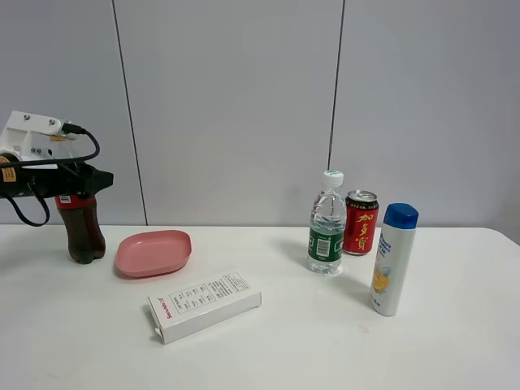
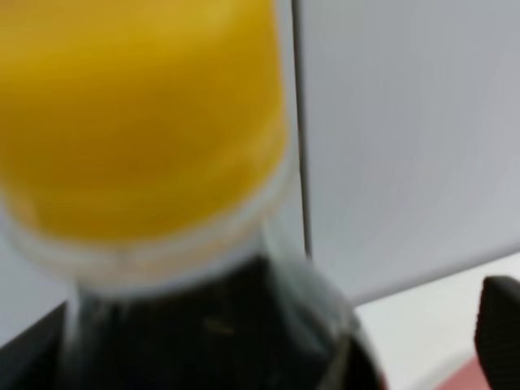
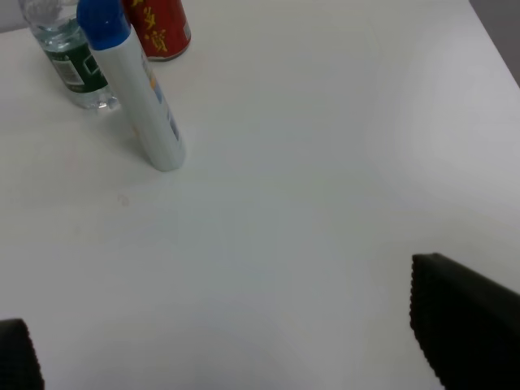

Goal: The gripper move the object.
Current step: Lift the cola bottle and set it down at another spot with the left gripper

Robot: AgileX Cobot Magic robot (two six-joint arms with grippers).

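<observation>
The left tool point(image 1: 71, 185) is black and sits at the end of a thick black arm with a white bracket point(image 1: 31, 130) and black cables. It is open around the neck of the cola bottle point(image 1: 83, 231), just above the red label. The cola bottle stands upright at the far left of the white worktop point(image 1: 325, 333), and its bottom looks like it touches the worktop. In the left wrist view the yellow cap point(image 2: 138, 114) is very close and blurry, with the dark drink just under it. A pink dish point(image 1: 153, 252) sits just beside the cola bottle, on its right in the high view. In front of the dish a white box point(image 1: 205, 305) lies flat. Well apart from these, on the right half of the worktop, a small water bottle point(image 1: 327, 223) with a green label stands upright. A red can point(image 1: 360, 223) stands just behind it and to its right. A white bottle with a blue cap point(image 1: 393, 260) stands near them, closer to the front. The right tool point(image 3: 244, 349) does not show in the high view. In the right wrist view its two black tips are wide apart with only bare worktop between them, so it is open and holds nothing.
</observation>
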